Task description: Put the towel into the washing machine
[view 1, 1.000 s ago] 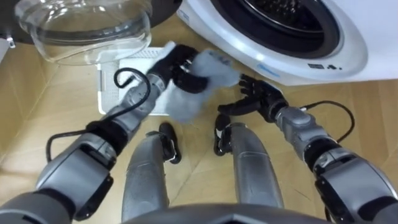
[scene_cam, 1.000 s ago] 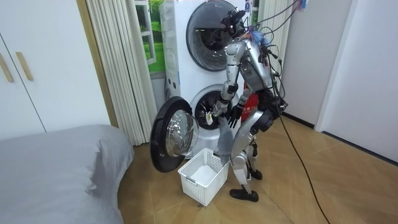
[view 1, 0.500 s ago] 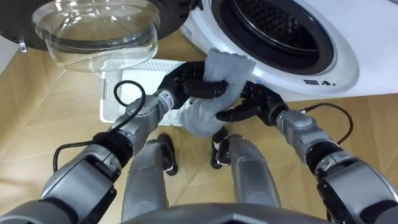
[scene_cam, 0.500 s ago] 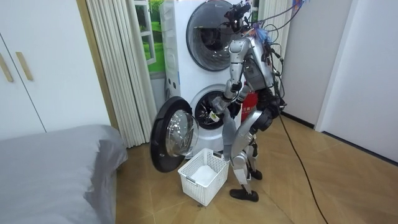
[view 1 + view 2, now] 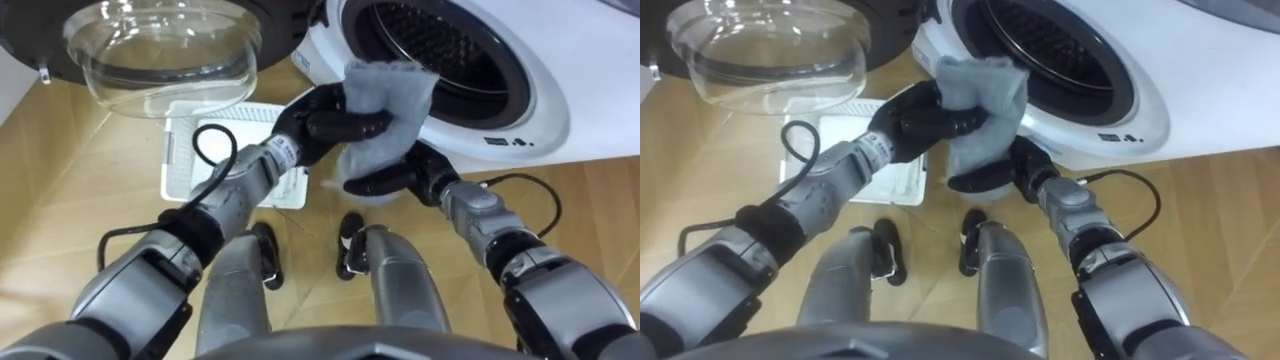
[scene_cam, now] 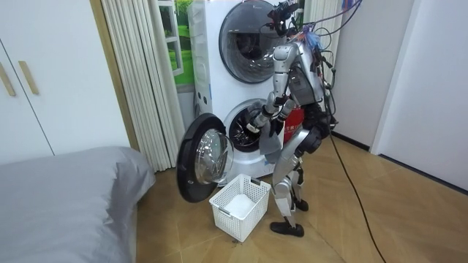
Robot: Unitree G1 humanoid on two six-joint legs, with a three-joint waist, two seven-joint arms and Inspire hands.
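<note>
Towel [image 5: 388, 110], grey and bunched, is in the air just before the lower rim of the washer [image 5: 540, 115], held up between both hands and not yet inside the drum [image 5: 450, 55]. Left hand [image 5: 322, 125] is clamped on it, fingers curled round the near edge of the cloth. Right hand [image 5: 385, 182] sits beneath the bundle, touching its underside; whether it grips or merely props I cannot tell. Door [image 5: 165, 50] is swung wide to the robot's left, well clear of the opening. Basket [image 5: 178, 172] lies on the floor below the arms. In the room view the robot stands close before the washer, arms reaching to its mouth.

The step in hand looks like the pass from the left hand to the right. Once the right hand has it, I would carry the bundle up and forward so that its hanging part clears the rim. I would push it deep into the drum before the right hand lets go, then sweep in any trailing corner with the left hand. Loose cloth sags and may drape over the rim, where the door would trap it.
</note>
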